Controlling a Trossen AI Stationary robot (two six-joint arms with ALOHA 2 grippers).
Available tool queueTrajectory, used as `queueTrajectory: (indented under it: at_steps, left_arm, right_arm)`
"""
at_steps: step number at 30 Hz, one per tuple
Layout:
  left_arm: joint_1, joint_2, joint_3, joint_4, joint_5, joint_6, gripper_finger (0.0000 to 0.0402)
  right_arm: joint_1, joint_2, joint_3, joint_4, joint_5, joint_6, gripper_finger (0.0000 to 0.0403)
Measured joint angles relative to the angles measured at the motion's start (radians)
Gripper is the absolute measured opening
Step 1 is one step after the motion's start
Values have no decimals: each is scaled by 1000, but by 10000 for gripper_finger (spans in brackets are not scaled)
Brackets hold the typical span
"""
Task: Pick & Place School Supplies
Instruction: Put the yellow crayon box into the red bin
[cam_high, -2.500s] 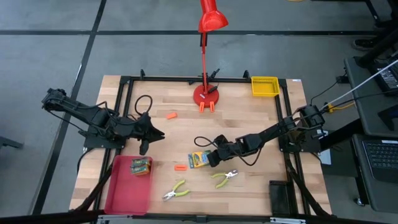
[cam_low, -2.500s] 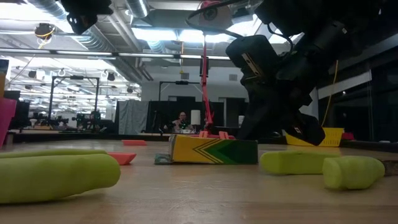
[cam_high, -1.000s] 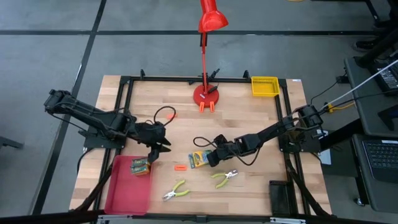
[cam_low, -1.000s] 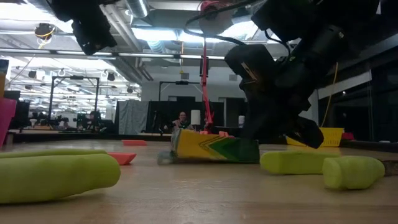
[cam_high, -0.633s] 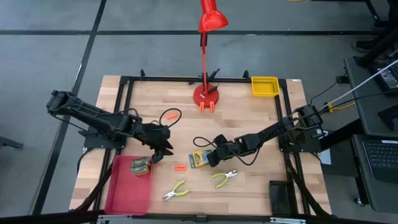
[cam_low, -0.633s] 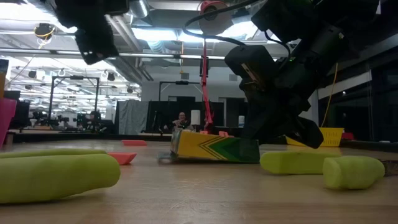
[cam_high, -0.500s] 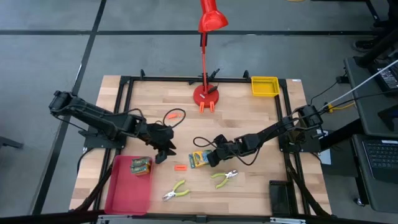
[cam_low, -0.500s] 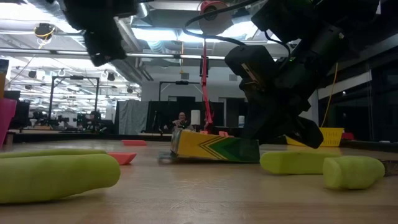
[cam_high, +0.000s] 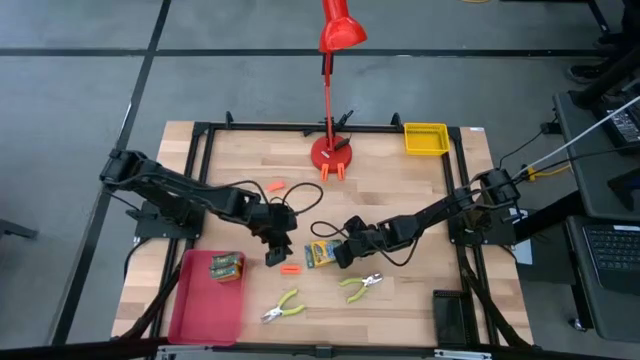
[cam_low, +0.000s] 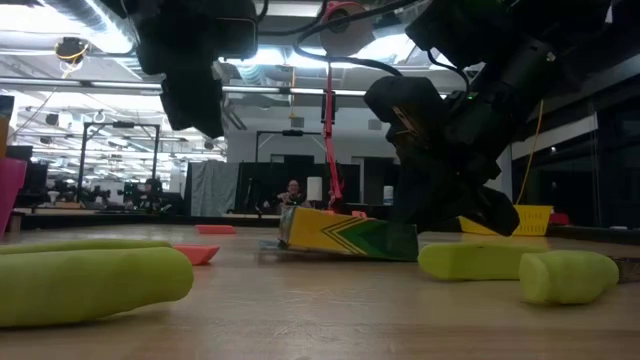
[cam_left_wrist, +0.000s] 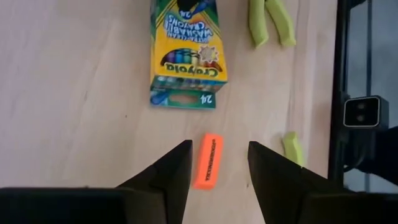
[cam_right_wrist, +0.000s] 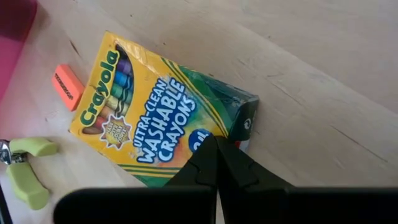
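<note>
A yellow-and-green crayon box (cam_high: 320, 255) lies mid-table. My right gripper (cam_high: 340, 254) is shut, its tips (cam_right_wrist: 216, 146) on the box. In the low view the box (cam_low: 345, 235) sits slightly tipped. My left gripper (cam_high: 278, 256) hangs open just above a small orange piece (cam_left_wrist: 208, 160), one finger on each side and touching nothing. Two small green-and-yellow boxes lie in the red tray (cam_high: 200, 315). Two yellow-green handled pliers (cam_high: 283, 307) (cam_high: 362, 285) lie flat near the front edge. Another orange piece (cam_high: 276, 186) lies farther back. My right gripper's shut fingertips meet the crayon box's printed face beside its green end (cam_right_wrist: 239, 115), slanting down from the table's right. The fingers hide the spot, so I cannot tell whether they pinch an edge or only press. The box stays at the table, slightly tipped.
The red lamp's base (cam_high: 331, 153) stands at the far middle, with a yellow bin (cam_high: 425, 139) at the far right. A black cable (cam_high: 322, 228) loops in the air above the table. A black frame (cam_high: 200, 140) rims the table.
My left gripper has swung toward the table's right and near edge and come down, from beside the red tray to just over the orange piece. The right gripper has come down a little and the crayon box has tipped slightly.
</note>
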Motion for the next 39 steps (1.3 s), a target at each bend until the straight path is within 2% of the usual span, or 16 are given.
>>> queueTrajectory:
  at_steps: [7,15,24,31,39]
  left_arm:
    - [27,23,1,10,21,-95,168]
    - [58,157,1,67,129,-187,174]
    - [116,278,0,160,139,-200,174]
    - [162,298,0,197,142,-182,174]
    - [176,357,-1,212,214,-164,174]
  right_arm:
    - [0,0,0,-10,4,-44,0]
    - [0,0,1,-11,8,-53,0]
    - [11,0,1,-7,25,-52,0]
    - [19,0,1,-7,33,-49,0]
    - [19,0,0,-1,30,-57,0]
